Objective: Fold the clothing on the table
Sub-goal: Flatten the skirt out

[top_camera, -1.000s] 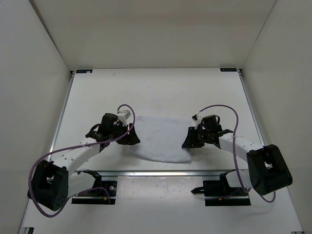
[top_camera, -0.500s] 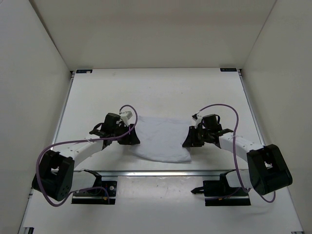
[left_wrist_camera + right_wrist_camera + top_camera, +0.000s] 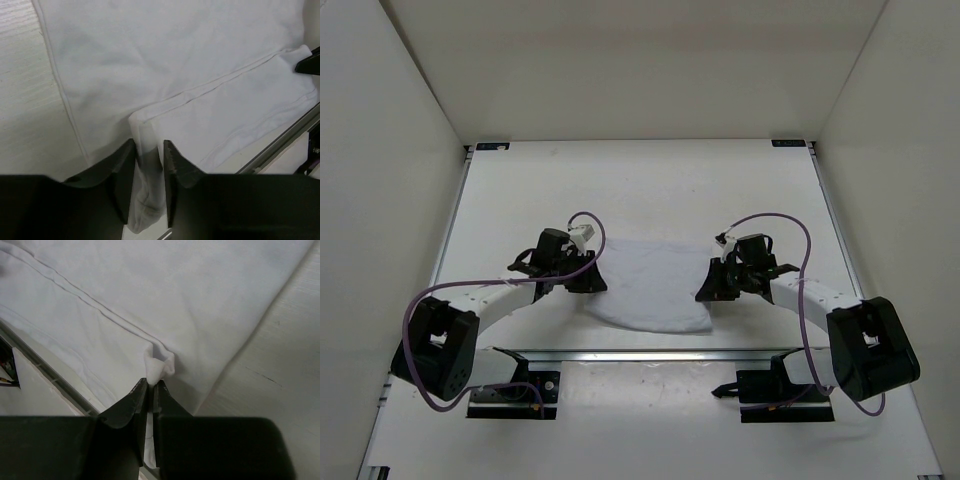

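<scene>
The white clothing point(image 3: 650, 285) lies flat on the table point(image 3: 640, 190), its near part doubled over along a seam. My left gripper point(image 3: 586, 281) is at its left edge. In the left wrist view the jaws point(image 3: 148, 145) stand a little apart, with a loose fold of the clothing point(image 3: 175, 60) between them. My right gripper point(image 3: 708, 291) is at the right edge. In the right wrist view it point(image 3: 150, 382) is shut on a small pinched peak of the clothing point(image 3: 175, 290).
A metal rail point(image 3: 640, 353) runs along the near table edge, just below the clothing, and shows in the wrist views point(image 3: 280, 145) point(image 3: 45, 375). White walls enclose the table on three sides. Purple cables loop over both arms.
Both sets of jaws have narrowed: the right has closed onto the cloth edge, the left has drawn in around a fold. The left arm has shifted slightly right and forward.
</scene>
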Available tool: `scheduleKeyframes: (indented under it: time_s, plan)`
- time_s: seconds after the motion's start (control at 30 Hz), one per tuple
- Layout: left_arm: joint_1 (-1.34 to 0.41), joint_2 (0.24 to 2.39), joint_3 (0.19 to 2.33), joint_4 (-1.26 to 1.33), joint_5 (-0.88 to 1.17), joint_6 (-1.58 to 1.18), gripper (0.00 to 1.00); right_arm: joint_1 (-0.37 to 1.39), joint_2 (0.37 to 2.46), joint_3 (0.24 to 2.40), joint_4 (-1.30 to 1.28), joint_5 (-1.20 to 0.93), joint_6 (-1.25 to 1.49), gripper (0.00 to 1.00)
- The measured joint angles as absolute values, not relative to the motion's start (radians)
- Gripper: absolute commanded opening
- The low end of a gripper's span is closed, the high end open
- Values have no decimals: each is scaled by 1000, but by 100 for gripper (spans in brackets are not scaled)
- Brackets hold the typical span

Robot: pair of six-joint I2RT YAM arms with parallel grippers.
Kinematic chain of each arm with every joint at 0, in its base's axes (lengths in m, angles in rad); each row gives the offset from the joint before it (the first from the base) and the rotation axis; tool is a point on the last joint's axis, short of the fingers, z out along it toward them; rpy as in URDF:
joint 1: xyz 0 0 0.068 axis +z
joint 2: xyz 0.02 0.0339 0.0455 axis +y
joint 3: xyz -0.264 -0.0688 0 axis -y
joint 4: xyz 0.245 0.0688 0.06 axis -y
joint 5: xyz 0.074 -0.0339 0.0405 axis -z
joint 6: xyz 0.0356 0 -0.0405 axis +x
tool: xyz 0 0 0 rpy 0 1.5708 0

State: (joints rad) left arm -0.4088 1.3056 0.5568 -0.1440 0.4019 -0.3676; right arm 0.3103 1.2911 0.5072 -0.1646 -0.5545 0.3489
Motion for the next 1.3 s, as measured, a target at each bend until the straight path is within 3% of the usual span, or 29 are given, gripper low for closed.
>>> scheduleKeyframes:
  time_s: [0.13,0.17,0.37,0.5,0.63,0.87,0.97,1.13,1.3]
  plan:
    - [-411,1315,561,-138,404,-366,1,306,1290,507,-165,-554,352,0]
    - [-414,1322,566,-140,403,-363,0,306,1290,507,-165,-554,353,0]
    - [-431,1349,635,-180,399,-342,0,296,1290,569,-208,-549,344,0]
    - [-414,1369,757,-210,394,-312,0,233,1310,722,-254,-551,311,0]
    - [-356,1454,980,-231,382,-268,0,162,1396,991,-310,-539,245,0]
    - [-304,1635,1533,-270,337,-173,0,108,1597,1669,-422,-477,118,0]
    - [-304,1631,1676,-242,320,-148,0,101,1578,1793,-393,-451,80,0]
    - [-324,1561,1690,-183,322,-120,0,50,1431,1658,-321,-465,51,0]
    - [-374,1404,1332,-118,320,-127,0,50,1277,1254,-286,-463,22,0]
